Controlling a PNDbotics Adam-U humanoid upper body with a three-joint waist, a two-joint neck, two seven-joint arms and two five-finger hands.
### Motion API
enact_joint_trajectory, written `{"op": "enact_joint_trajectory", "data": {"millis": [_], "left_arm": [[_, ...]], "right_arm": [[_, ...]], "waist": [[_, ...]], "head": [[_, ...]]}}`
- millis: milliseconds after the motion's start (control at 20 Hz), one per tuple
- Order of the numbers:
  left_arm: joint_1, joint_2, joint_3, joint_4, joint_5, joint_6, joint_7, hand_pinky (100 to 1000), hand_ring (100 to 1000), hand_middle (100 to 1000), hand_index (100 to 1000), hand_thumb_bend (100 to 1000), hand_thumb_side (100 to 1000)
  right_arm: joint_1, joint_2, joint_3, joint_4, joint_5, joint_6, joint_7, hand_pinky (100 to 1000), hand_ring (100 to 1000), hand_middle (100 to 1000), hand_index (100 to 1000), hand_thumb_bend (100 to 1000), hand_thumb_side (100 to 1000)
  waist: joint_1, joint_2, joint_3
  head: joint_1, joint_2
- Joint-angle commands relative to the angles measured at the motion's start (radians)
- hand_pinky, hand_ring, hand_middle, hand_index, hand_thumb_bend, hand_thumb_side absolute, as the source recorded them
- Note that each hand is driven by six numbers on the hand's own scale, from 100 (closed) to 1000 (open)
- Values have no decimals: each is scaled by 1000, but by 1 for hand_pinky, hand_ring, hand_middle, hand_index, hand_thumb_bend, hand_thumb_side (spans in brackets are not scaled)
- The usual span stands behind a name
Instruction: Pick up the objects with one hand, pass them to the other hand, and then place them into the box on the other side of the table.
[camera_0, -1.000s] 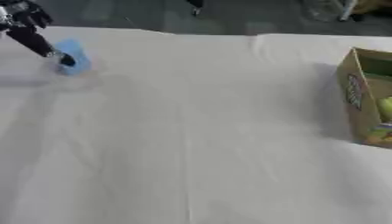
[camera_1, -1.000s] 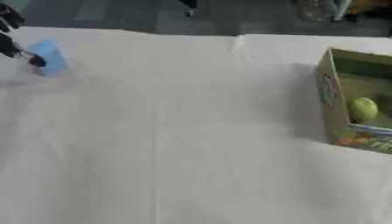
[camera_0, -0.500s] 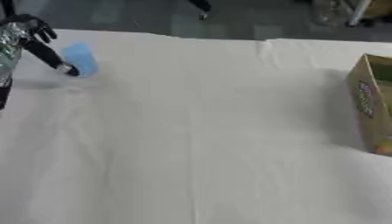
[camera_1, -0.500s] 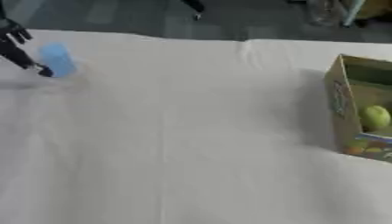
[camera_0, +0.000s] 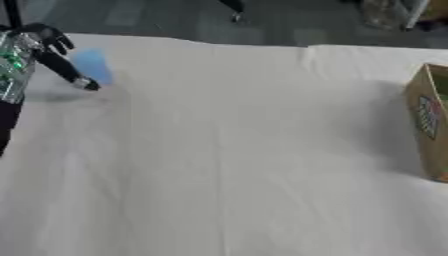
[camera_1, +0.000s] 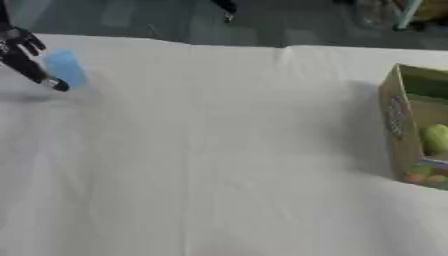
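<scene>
A white cloth, soft and faintly creased, covers the table (camera_0: 227, 165) from edge to edge. At the upper left of the left eye view the robot's left hand (camera_0: 39, 47) comes in, black with a silvery, green-tinted section of forearm behind it. One finger (camera_0: 66, 70) stretches straight and slanting down toward the cloth, its black tip against the lower edge of a small light-blue object (camera_0: 92, 66). The other fingers curl back near the top of the hand and close on nothing. The blue object is smooth, flat at the top and no narrower below, something like a small cup or pouch; its exact make cannot be told. It lies just beyond the outstretched finger, on the side away from the palm, and whether it rests on the cloth or is tipped by the fingertip cannot be told.

Well away from the fingers, at the opposite side of the table, stands an open cardboard box (camera_1: 398, 125), brown with colourful printing on its near wall. Inside it lies a rounded yellow-green fruit (camera_1: 435, 139), smooth and matte. The robot's right hand appears in neither view. Beyond the table's far edge is a dark floor.
</scene>
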Motion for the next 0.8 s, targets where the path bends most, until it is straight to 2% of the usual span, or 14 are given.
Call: {"op": "enact_joint_trajectory", "data": {"millis": [50, 300, 500, 800], "left_arm": [[-32, 36, 13, -16, 28, 1, 11, 827, 803, 744, 822, 742, 100], [-40, 44, 19, -19, 4, 27, 50, 825, 805, 747, 813, 680, 100], [-42, 42, 28, -20, 14, 44, 99, 819, 798, 738, 805, 488, 100], [-42, 35, 34, 4, 22, 101, 149, 828, 807, 746, 813, 415, 100]], "right_arm": [[-13, -28, -8, -14, 7, -1, 3, 853, 785, 839, 839, 247, 240], [-17, -24, -2, -11, 13, 1, 15, 853, 784, 838, 836, 247, 251], [-24, -23, 1, -12, 14, 2, 19, 853, 783, 838, 837, 239, 255], [-34, -22, 4, -14, 17, 3, 24, 854, 783, 837, 839, 241, 261]], "waist": [[3, -2, -5], [8, 9, -13], [11, 15, -20], [16, 27, -36]], "head": [[5, -10], [11, -7], [22, -11], [51, -24]]}}
